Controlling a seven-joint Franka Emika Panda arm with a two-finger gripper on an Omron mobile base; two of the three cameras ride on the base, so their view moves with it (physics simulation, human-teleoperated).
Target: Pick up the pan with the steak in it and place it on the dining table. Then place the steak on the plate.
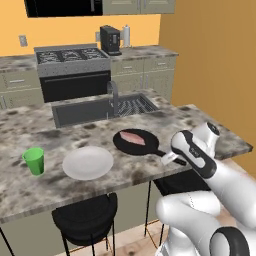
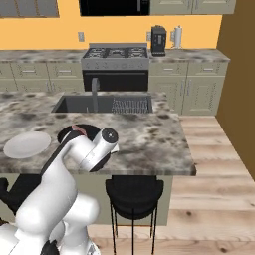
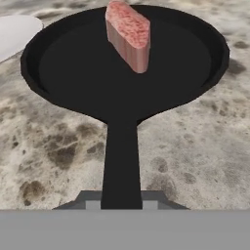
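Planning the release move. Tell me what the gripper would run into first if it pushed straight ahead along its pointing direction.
The gripper is shut on the pan handle, pointing along it. Straight ahead lies the pan's bowl, then the steak inside; depth beyond that is unclear.

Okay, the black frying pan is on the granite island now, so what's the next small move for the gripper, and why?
Probably open the gripper and let go of the long handle. The black round frying pan appears to sit flat on the mottled granite dining table, beside the white round plate, with the gripper shut on its handle end. The pinkish raw steak lies in the pan, so the hand must be freed to pick it up.
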